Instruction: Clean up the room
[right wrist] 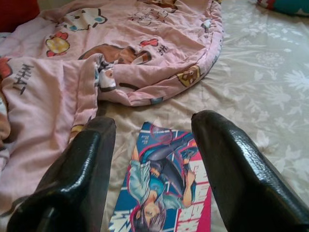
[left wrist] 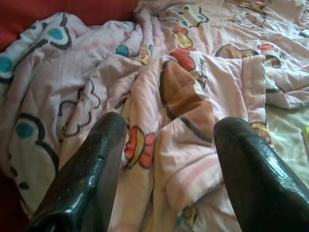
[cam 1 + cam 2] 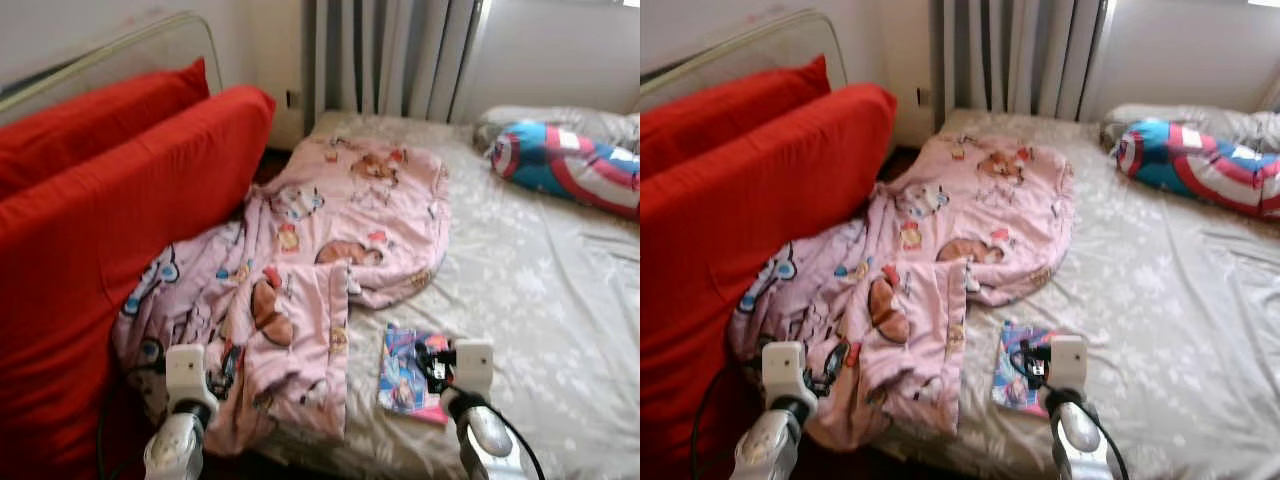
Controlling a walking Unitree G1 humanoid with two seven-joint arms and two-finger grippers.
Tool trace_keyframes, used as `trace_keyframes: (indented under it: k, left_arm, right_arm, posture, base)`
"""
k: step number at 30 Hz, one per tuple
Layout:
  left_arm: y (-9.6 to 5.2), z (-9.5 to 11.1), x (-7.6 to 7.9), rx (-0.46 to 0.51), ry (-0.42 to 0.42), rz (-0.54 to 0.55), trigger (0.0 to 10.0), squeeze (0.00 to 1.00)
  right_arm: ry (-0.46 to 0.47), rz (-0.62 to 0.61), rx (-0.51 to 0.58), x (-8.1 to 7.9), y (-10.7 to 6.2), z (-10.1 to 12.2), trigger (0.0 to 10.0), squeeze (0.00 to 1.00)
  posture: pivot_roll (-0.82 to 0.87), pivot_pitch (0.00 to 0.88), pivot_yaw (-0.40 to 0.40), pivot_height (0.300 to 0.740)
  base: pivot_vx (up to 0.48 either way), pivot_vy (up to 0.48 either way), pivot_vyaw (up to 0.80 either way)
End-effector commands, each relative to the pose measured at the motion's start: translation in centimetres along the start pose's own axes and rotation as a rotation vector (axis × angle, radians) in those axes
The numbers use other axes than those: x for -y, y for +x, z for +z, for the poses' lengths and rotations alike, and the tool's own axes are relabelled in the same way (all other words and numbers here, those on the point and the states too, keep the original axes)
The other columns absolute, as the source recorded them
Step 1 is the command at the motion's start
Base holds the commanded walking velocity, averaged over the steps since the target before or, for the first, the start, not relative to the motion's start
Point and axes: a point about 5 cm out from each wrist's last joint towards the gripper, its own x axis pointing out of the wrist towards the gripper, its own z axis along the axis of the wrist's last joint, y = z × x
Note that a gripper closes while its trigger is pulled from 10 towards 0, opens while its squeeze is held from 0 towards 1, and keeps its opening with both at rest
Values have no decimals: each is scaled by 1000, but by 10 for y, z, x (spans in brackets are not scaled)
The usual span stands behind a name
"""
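Observation:
A crumpled pink cartoon blanket [image 3: 330, 230] lies across the left half of the bed and spills over its front edge. A colourful comic book [image 3: 405, 375] lies flat on the sheet just right of the blanket. My right gripper [image 3: 430, 362] hovers over the book's near end, open, with the cover [image 1: 166, 183] showing between its fingers [image 1: 231, 169]. My left gripper [image 3: 226, 368] hangs open over the blanket's front folds [image 2: 188, 96], holding nothing.
Two big red cushions [image 3: 100, 200] lean along the bed's left side against a metal-framed board [image 3: 110, 50]. A blue, red and white shield-print pillow [image 3: 570, 165] lies at the far right. Bare floral sheet [image 3: 540, 300] spreads right; curtains [image 3: 390, 55] hang behind.

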Motion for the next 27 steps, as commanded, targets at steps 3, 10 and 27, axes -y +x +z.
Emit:
trace_keyframes:
  k: [3, 10, 27]
  left_arm:
    - [0, 0, -2, -4, -2, 6, 10000, 0]
    - [1, -2, -4, -18, -3, 5, 10000, 0]
    - [2, -10, -4, -57, -12, -7, 10000, 0]
  right_arm:
    - [-7, 5, 3, -2, 1, 1, 10000, 0]
    - [-11, -1, -25, -2, 2, -1, 10000, 0]
    - [-15, -9, -20, -2, 1, -1, 10000, 0]
  posture:
    - [-94, 12, -10, 665]
    - [-93, 12, -11, 665]
    - [-92, 16, -12, 635]
  base:
    - [0, 0, 0]
    - [0, 0, 0]
    - [0, 0, 0]
